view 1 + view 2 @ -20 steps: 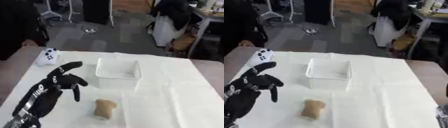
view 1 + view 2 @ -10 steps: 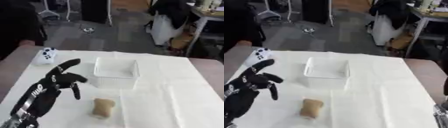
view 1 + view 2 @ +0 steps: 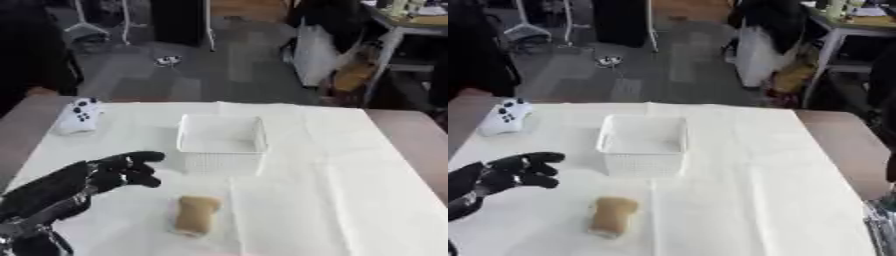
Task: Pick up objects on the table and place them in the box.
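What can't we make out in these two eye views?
- Tan object: too blurred to identify, both views.
- Box: the mesh walls hide its floor near the front; nothing shows inside.
- Left hand: fingers extended, holding nothing; the lower left edge cuts off its arm.
- Right hand: only a sliver of something at the lower right edge of the right eye view; not identifiable.
- White controller: markings too small.
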